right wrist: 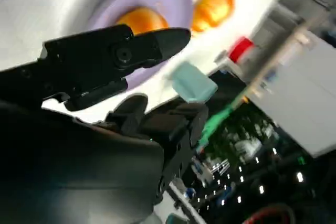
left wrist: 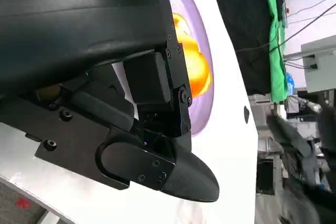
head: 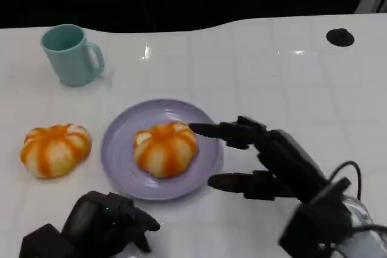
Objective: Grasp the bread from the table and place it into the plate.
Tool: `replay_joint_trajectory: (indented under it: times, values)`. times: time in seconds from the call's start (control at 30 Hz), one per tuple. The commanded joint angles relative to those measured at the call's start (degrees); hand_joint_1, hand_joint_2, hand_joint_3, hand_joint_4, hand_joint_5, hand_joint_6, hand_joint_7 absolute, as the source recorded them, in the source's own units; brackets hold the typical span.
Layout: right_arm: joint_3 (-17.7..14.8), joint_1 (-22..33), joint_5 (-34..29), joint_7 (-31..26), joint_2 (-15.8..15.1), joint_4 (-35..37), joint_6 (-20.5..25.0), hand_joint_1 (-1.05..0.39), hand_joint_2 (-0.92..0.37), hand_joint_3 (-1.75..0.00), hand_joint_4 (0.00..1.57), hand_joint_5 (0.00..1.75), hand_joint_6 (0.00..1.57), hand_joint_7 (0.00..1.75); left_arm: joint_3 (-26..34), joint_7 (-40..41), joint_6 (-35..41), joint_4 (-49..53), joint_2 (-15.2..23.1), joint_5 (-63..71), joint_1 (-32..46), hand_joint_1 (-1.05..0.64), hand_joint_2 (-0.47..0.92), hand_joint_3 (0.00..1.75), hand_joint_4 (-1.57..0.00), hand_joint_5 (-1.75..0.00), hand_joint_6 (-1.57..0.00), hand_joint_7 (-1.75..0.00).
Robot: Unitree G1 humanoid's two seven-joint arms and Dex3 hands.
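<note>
Bread comes in two pieces on this white bench (head: 272,77): one round orange-and-cream striped bun (head: 165,148) already sits inside the flat lavender plate (head: 121,143), a little toward the plate's 3 o'clock side, and a second matching striped bun (head: 54,149) lies on the bare bench just beyond the plate's rim at 9 o'clock, apart from it. The right hand (head: 260,161) hovers at the plate's 3 o'clock edge with its black fingers spread wide and nothing between them; the upper fingertips (head: 202,130) reach over the rim close to the bun, though whether they touch it cannot be told. The left hand (head: 103,222) rests low at the plate's 6 o'clock, fingers curled in, holding nothing. A pale teal ceramic mug (head: 71,54) stands at 11 o'clock, well apart from the plate. By my reading, one placement looks complete, with the right hand empty beside the plated bun. If the task covers both buns, the one at 9 o'clock is left to grasp, and the left hand is nearer to it.
</note>
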Motion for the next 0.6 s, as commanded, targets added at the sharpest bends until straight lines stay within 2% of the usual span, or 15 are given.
replay_joint_trajectory:
  times: [0.03,0.07,0.1,0.13,0.17,0.3,0.37,0.43,0.6]
  values:
    - [-2.6,4.5,10.3,4.9,0.2,-1.8,-5.3,-0.32,-0.91,-0.14,0.51,1.22,0.62,0.74,0.2,0.4,0.4,-0.3,0.7,0.1,0.3,-1.05,0.92,0.09,-1.31,-0.99,-1.54,-0.28]
    - [-3.0,5.1,11.3,5.5,0.3,-1.6,-6.5,-0.29,-0.91,-0.16,0.53,1.24,0.62,0.81,0.2,0.3,0.4,-0.2,0.7,0.0,0.2,-1.05,0.92,0.09,-1.31,-0.99,-1.54,-0.27]
    - [-3.5,5.6,12.0,6.0,0.4,-1.3,-7.8,-0.29,-0.87,-0.25,0.55,1.28,0.61,0.88,0.2,0.4,0.3,-0.1,0.7,0.1,0.2,-1.05,0.92,0.09,-1.31,-0.98,-1.54,-0.27]
    - [-4.0,6.1,12.5,6.4,0.5,-1.1,-8.6,-0.27,-0.76,-0.52,0.57,1.35,0.62,0.95,0.2,0.4,0.3,0.0,0.8,0.2,0.1,-1.05,0.92,0.09,-1.31,-0.98,-1.54,-0.27]
    - [-4.4,6.6,12.9,6.7,0.5,-1.0,-9.2,-0.27,-0.69,-0.66,0.58,1.39,0.63,0.99,0.2,0.4,0.4,0.0,0.7,0.1,0.1,-1.05,0.92,0.09,-1.31,-0.98,-1.54,-0.27]
    - [-5.8,9.1,16.3,9.2,0.8,-1.1,-10.9,-0.22,-0.53,-0.97,0.63,1.53,0.70,1.14,0.2,0.3,0.8,-0.2,0.7,0.0,0.1,-1.05,0.92,0.09,-1.31,-0.98,-1.54,-0.27]
    - [-6.6,10.2,17.1,9.9,0.9,-1.6,-11.0,-0.22,-0.41,-1.19,0.67,1.57,0.73,1.23,0.1,0.3,0.9,-0.3,0.6,0.0,0.1,-1.05,0.92,0.08,-1.31,-0.98,-1.55,-0.27]
    - [-7.3,11.3,18.1,10.8,1.1,-2.2,-11.0,-0.24,-0.36,-1.26,0.69,1.61,0.73,1.29,0.1,0.4,0.6,-0.3,0.6,0.1,0.1,-1.05,0.92,0.08,-1.31,-0.98,-1.55,-0.27]
    - [-8.1,14.1,20.0,13.2,1.1,-3.5,-11.0,-0.23,-0.35,-1.29,0.69,1.69,0.70,1.40,-0.1,0.7,0.5,-0.5,0.7,0.5,0.3,-1.05,0.92,0.08,-1.31,-0.98,-1.55,-0.27]
